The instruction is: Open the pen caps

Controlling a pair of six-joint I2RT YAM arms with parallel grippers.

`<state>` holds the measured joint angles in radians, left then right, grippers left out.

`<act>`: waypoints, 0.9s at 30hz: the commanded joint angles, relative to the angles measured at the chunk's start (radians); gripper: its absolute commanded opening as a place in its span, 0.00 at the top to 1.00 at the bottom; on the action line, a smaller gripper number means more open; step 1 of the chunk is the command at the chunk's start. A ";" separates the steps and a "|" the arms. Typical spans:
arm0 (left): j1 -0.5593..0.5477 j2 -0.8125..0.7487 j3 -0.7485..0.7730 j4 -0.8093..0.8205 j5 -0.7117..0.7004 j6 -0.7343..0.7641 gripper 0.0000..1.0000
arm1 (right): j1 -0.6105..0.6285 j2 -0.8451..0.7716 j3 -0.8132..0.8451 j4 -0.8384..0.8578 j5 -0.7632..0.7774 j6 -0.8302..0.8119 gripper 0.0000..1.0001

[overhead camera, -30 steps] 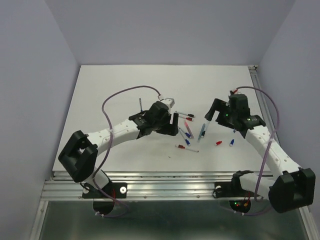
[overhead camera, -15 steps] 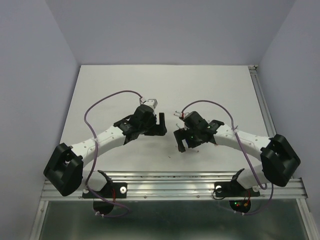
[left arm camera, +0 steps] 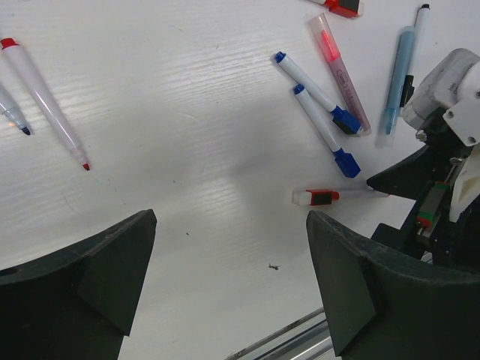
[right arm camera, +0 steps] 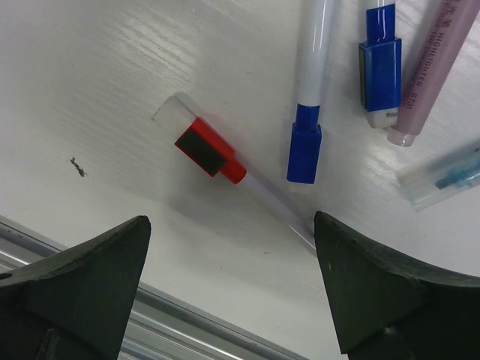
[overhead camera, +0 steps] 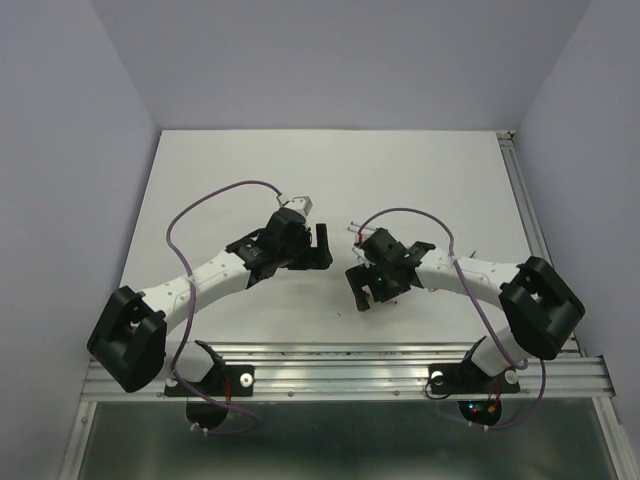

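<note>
White bench (right arm camera: pixel 112 90): right tool (right arm camera: pixel 229 225), released, should straddle the red cap (right arm camera: pixel 210 150) at eleven o'clock; left tool (left arm camera: pixel 229 225) gapes too.

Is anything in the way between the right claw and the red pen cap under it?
No, nothing visible is. The right gripper hangs open above the red cap, with nothing between them. The blue-capped pens lie off to one side on the table, not over the cap.
</note>
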<state>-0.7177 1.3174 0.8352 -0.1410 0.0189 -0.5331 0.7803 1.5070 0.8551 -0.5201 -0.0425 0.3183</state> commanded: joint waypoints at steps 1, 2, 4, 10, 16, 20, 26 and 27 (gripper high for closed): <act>0.006 0.000 0.021 0.012 -0.010 0.001 0.07 | 0.005 0.022 -0.025 0.048 -0.033 0.022 0.07; 0.006 0.003 0.024 0.012 -0.010 0.002 0.07 | 0.007 0.033 -0.027 0.048 -0.033 0.024 0.07; 0.006 0.006 0.030 0.009 -0.010 0.001 0.07 | 0.008 0.038 -0.028 0.045 -0.028 0.033 0.10; 0.008 0.002 0.030 0.004 -0.011 0.002 0.07 | 0.031 0.015 -0.063 0.055 -0.079 0.041 0.34; 0.009 0.005 0.042 0.007 -0.011 -0.007 0.07 | 0.074 0.064 -0.079 0.071 -0.045 0.080 0.55; 0.009 -0.004 0.039 0.007 -0.011 -0.014 0.07 | 0.117 0.090 -0.071 0.084 -0.002 0.090 0.71; 0.011 -0.010 0.035 0.011 -0.011 -0.024 0.07 | 0.152 0.128 -0.059 0.104 0.036 0.097 0.91; 0.011 -0.009 0.035 0.012 -0.011 -0.027 0.07 | 0.151 0.139 -0.051 0.107 0.036 0.102 0.93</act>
<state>-0.7113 1.3277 0.8360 -0.1459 0.0177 -0.5484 0.9100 1.5650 0.8268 -0.3904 -0.0563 0.4095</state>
